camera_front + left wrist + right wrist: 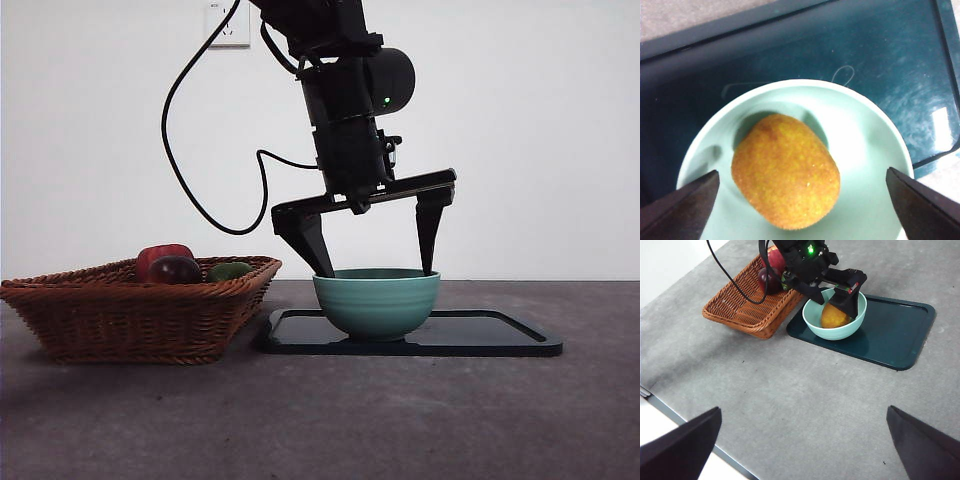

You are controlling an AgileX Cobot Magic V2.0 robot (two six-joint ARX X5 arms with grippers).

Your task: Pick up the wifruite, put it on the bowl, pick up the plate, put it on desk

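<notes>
Left gripper (378, 258) wide open, wifruite (786, 171) released

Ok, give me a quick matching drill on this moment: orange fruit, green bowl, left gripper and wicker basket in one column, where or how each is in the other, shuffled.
Things:
1. orange fruit
2. green bowl
3. left gripper
4. wicker basket

Place or state:
A. stands on the dark tray
B. open, jaws at the bowl's rim
C. lies inside the bowl
D. on the table beside the tray, holding red and green fruit

Pairs: 1-C, 2-A, 3-B, 4-D
</notes>
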